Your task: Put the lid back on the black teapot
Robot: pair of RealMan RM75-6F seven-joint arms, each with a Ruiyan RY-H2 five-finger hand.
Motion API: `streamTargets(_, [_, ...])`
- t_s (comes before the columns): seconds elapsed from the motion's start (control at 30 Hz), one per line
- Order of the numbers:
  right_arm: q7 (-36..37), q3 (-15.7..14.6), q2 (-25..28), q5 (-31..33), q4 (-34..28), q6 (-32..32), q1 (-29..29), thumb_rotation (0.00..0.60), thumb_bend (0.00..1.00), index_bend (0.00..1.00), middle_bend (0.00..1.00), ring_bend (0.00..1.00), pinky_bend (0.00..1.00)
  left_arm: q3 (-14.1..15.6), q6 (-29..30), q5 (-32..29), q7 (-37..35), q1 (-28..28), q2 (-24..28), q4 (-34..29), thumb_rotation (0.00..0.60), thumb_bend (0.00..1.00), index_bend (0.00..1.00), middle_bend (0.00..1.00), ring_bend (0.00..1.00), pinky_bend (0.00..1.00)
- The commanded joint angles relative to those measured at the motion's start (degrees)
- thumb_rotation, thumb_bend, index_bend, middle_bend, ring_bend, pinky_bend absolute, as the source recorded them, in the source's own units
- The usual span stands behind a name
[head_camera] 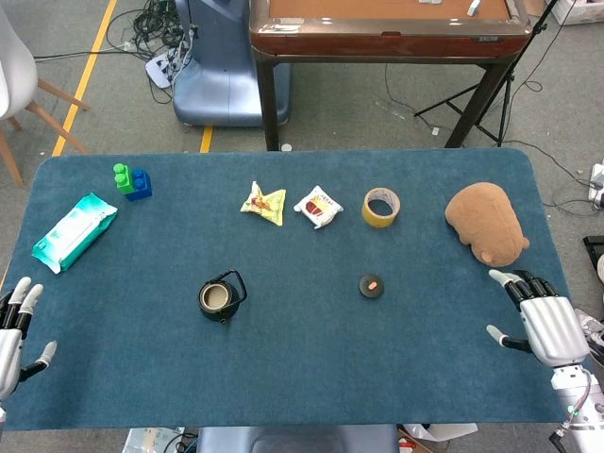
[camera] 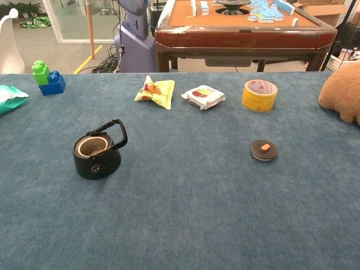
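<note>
The black teapot [head_camera: 220,298] [camera: 97,152] stands upright and uncovered on the blue table, its handle raised. Its round dark lid [head_camera: 372,285] [camera: 263,149] with an orange knob lies flat on the cloth well to the right of the pot. My right hand [head_camera: 540,318] hovers near the table's right edge, fingers spread and holding nothing, to the right of the lid. My left hand [head_camera: 17,332] hovers at the far left edge, fingers apart and empty, far from the teapot. Neither hand shows in the chest view.
Along the back lie a wipes pack [head_camera: 74,230], green and blue blocks [head_camera: 132,180], a yellow snack bag [head_camera: 263,202], a white packet [head_camera: 319,206], a yellow tape roll [head_camera: 380,207] and a brown plush toy [head_camera: 488,223]. A wooden table [head_camera: 387,33] stands beyond.
</note>
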Motion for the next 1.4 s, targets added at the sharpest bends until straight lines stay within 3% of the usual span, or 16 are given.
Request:
streamTargets(0.03, [-0.1,0.2,-0.2,0.4,0.2,-0.5,0.3,0.6,0.15,0.19,0.27,0.16,0.23,-0.1,-0.5,-0.1,0.2,-0.3,0.0,-0.1,0.6,0.27,0.0,0.0,0.04,0.07])
streamTargets(0.77, [-1.1,1.5,1.1,0.2,-0.9,2.6,-0.1,0.6,0.15,0.2,0.27,0.16,0.23,0.0,-3.2,2.6,-3.4,-2.7,3.1,-0.6,0.6,0.27,0.0,0.02,0.06,0.07])
streamTargets(1.03, [-2.7,2.7,2.0,1.1,-2.3,3.0,0.3,0.6,0.15,0.2,0.27,0.16,0.23,-1.1,-9.8,4.8,-8.0,-8.5,6.1,-0.7,0.6,0.27,0.0,0.07,0.11,0.08])
streamTargets(1.4, [-4.4,2.6,1.8,1.3,-3.3,2.0,0.9,0.6,0.15,0.2,0.26,0.16,0.23,-3.3,-22.8,7.2,-8.4,-20.4,8.1,-0.9,0.6,0.27,0.0,0.15,0.16,0.1])
